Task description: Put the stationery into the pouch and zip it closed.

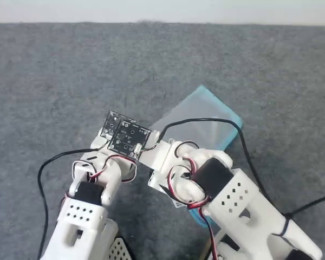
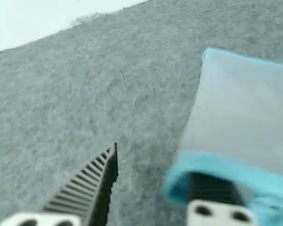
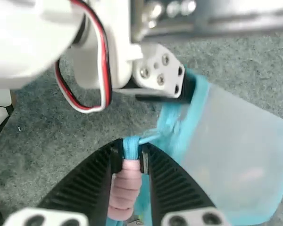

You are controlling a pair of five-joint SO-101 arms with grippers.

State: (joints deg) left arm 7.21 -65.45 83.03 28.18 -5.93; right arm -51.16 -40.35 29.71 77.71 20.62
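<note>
Gripping the pouch's (image 3: 236, 155) zip pull (image 3: 130, 149) are the right fingers (image 3: 172, 188).

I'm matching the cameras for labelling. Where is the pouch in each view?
High view: pouch right of centre, on the grey carpet.
Left wrist view: pouch just past the left gripper, its blue rim against one finger.
Right wrist view: pouch beside the right gripper, which pinches a blue tab.
Shared landmark: the pouch's blue rim.
</note>
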